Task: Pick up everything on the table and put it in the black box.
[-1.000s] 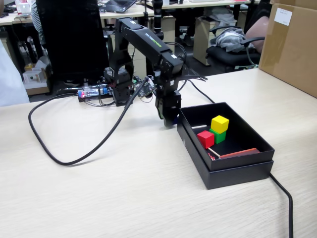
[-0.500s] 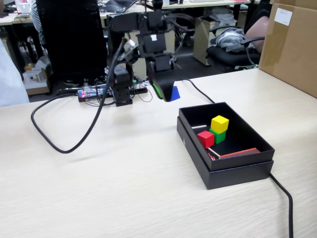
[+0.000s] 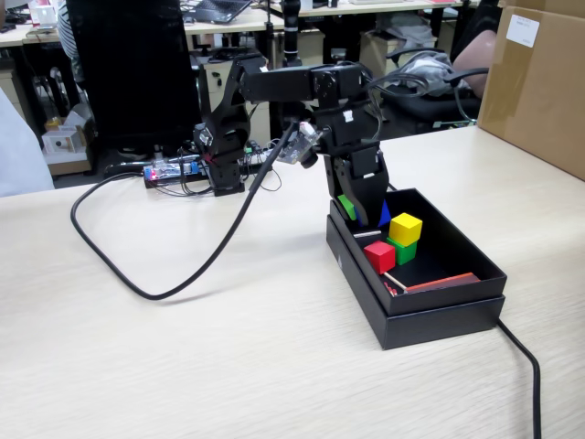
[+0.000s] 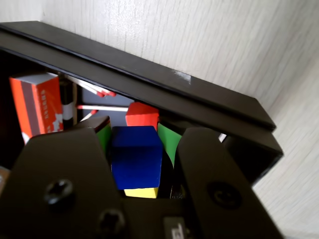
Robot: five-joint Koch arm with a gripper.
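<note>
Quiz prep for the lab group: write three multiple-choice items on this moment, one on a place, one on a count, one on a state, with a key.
1. Where is the blue cube?
A. on the table
B. between the jaws of the gripper, over the black box
C. on the brown carton

2. How many cubes lie in the box already?
A. one
B. three
C. five

3. How does the yellow cube sit?
A. on top of the green cube
B. under the red cube
C. outside the box

Key: 1 B, the wrist view shows blue between the green pads; 2 B, red, green and yellow in the fixed view; 3 A, yellow rests on green.
</note>
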